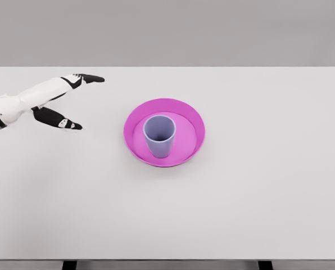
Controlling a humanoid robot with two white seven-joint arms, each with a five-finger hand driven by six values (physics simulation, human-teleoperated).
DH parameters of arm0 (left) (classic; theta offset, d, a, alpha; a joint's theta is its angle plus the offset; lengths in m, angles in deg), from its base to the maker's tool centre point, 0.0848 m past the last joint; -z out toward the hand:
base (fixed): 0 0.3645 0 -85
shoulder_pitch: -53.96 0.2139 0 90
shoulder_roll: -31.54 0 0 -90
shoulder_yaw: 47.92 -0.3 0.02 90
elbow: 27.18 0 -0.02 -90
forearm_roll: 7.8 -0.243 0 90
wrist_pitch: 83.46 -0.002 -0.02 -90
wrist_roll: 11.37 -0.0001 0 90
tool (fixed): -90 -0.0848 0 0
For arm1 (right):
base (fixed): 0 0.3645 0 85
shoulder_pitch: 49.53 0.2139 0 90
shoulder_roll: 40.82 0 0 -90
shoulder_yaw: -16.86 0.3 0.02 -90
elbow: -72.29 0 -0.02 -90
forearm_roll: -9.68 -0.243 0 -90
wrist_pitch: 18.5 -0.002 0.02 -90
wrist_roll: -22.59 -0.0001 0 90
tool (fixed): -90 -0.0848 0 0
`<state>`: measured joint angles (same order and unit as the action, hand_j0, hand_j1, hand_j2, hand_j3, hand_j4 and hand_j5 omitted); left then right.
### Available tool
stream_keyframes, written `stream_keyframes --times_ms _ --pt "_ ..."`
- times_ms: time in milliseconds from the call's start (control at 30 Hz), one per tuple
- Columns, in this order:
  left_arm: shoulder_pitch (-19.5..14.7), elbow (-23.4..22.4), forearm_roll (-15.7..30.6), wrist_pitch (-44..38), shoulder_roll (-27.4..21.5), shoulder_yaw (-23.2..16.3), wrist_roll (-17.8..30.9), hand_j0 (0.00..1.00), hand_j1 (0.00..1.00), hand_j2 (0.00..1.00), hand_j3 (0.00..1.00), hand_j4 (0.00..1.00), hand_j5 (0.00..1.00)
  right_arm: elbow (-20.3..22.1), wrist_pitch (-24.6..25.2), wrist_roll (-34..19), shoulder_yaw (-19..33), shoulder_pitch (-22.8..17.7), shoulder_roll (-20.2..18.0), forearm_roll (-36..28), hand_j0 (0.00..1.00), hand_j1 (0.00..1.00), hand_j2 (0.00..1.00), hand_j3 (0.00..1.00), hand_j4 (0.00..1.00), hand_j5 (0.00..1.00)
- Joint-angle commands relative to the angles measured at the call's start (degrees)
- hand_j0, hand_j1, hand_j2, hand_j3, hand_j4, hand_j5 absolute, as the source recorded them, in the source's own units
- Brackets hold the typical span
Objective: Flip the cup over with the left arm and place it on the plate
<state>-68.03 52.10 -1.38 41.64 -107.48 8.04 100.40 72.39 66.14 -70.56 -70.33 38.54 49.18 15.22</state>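
A lavender-blue cup point(159, 135) stands upright, mouth up, inside a magenta plate point(191, 118) at the middle of the white table. My left hand point(80, 101) is far to the left of the plate, well apart from the cup. Its fingers point(91, 78) are stretched out flat and the thumb point(63, 122) is spread wide below them. Nothing is held in it. The right arm does not show in the head view.
The white table point(257, 191) spans the whole view, with its far edge near the top and its front edge near the bottom. Dark table legs show below the front edge.
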Motion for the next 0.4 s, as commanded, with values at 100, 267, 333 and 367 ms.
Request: stream_keyframes --times_ms 100,267,333,367 --pt "0.0 -3.0 1.1 -0.1 -3.5 3.6 -0.2 1.00 1.00 1.00 1.00 1.00 1.00 0.1 0.0 0.0 0.0 0.0 0.0 0.0 1.00 1.00 1.00 1.00 1.00 1.00" --pt "0.3 -2.3 1.6 -0.1 -3.5 3.4 -0.1 1.00 1.00 1.00 1.00 1.00 1.00 0.0 0.0 0.0 0.0 0.0 0.0 0.0 1.00 1.00 1.00 1.00 1.00 1.00" --pt "1.1 -2.1 1.5 -0.1 -3.5 3.6 -0.1 1.00 1.00 1.00 1.00 1.00 1.00 0.0 0.0 0.0 0.0 0.0 0.0 0.0 1.00 1.00 1.00 1.00 1.00 1.00" --pt "1.1 -2.1 1.5 -0.1 -3.5 3.6 -0.1 1.00 1.00 1.00 1.00 1.00 1.00 0.0 0.0 0.0 0.0 0.0 0.0 0.0 1.00 1.00 1.00 1.00 1.00 1.00"
